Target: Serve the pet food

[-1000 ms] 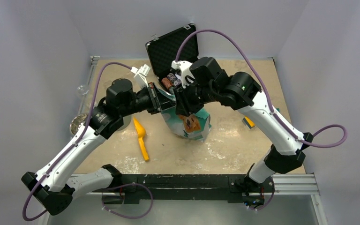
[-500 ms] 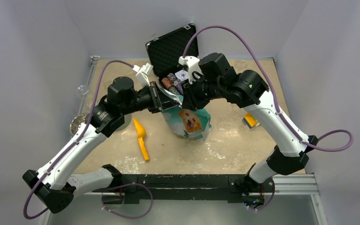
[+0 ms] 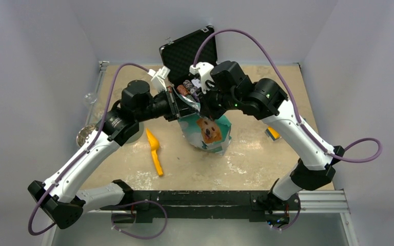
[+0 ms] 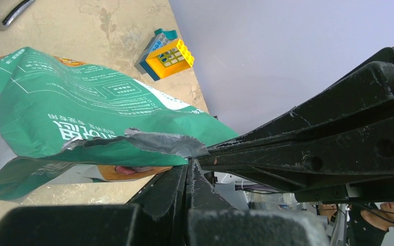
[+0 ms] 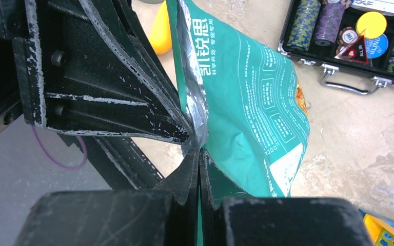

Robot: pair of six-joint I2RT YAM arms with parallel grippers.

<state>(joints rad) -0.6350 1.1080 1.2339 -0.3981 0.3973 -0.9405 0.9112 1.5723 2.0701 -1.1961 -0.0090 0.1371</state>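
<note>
Top external: teal dog-face pouch (image 3: 208, 136); left jaws, right jaws clamp torn silver-lined top.

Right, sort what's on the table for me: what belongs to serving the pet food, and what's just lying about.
Belongs to the job:
- pet food pouch, pinched at its top by the left gripper and the right gripper
- yellow scoop
- metal bowl, probably

Just lying about:
- open black case
- poker chips in it
- yellow toy block

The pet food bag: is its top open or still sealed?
Looks partly torn open: the bag shows a ragged silver edge where the left gripper and right gripper both pinch it.
</note>
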